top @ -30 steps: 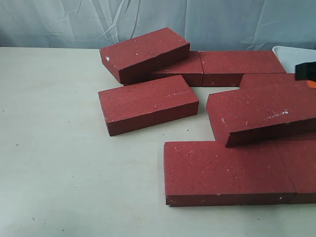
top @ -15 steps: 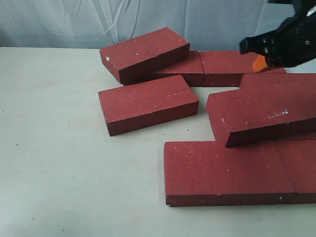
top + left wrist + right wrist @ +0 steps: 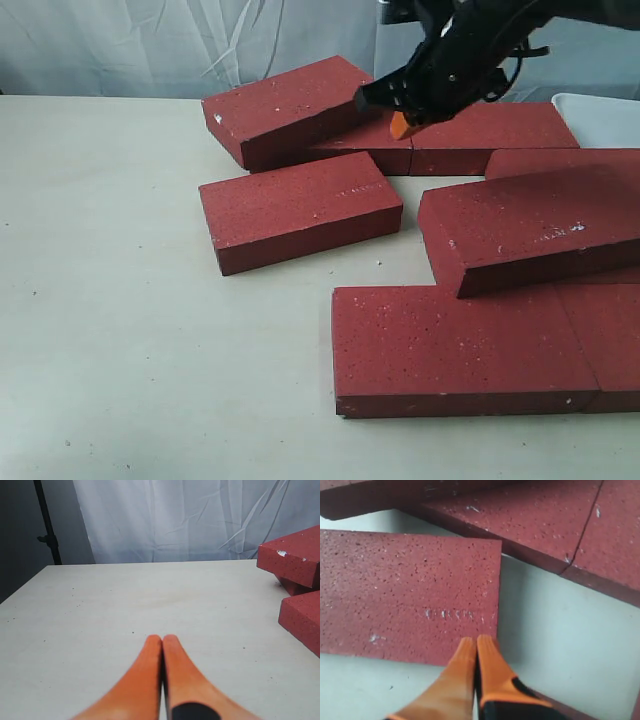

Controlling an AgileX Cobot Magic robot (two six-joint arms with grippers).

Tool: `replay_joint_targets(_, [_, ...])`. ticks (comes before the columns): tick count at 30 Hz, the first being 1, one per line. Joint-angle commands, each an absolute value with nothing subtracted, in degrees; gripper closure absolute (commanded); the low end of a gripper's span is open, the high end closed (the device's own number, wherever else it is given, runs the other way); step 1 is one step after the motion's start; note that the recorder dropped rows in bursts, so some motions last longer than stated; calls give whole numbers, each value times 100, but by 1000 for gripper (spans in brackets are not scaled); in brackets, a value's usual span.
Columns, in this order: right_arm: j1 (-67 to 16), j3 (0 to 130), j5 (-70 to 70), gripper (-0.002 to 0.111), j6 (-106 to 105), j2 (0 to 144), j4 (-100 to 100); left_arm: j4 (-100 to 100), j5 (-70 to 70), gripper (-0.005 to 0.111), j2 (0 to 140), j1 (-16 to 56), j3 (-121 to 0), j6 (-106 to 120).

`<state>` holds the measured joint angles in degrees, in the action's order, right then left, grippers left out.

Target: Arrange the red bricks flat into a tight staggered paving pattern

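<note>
A pale cream surface (image 3: 120,330) lies beneath the right end effector (image 3: 398,127). Behind it hangs a wrinkled white curtain (image 3: 150,45). A white tray (image 3: 603,118), partly cropped, sits to its right. Ahead of the left end effector (image 3: 162,640), past the surface's edge, stands a black pole (image 3: 47,525).

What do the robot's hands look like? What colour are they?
The left gripper and right gripper each have two long orange fingers, tapering to rounded tips, with black patches farther back. The right arm is black, with thin dark cables looping beside it.

A tilted brick (image 3: 292,108) is leaning on the back pair (image 3: 490,135) (left end); a lone brick (image 3: 300,210) is lying before it.
</note>
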<state>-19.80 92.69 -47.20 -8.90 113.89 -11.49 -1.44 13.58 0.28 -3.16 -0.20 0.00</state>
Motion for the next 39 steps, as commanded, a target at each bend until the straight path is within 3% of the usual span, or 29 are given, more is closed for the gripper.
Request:
replay_joint_targets(1, [-2016, 9997, -4921, 109, -787, 12048, -837, -152, 1368, 107, 0, -333, 0, 30])
replay_joint_targets(7, [-2016, 10694, -5191, 109, -541, 12756, -186, -152, 1368, 107, 0, -333, 0, 30])
replay_joint_targets(20, [-2016, 10729, -5385, 109, -450, 13254, 132, -152, 1368, 107, 0, -333, 0, 30])
replay_joint_targets(39, [-2005, 10729, -6451, 109, -153, 12696, 504, -152, 1368, 107, 0, -333, 0, 30])
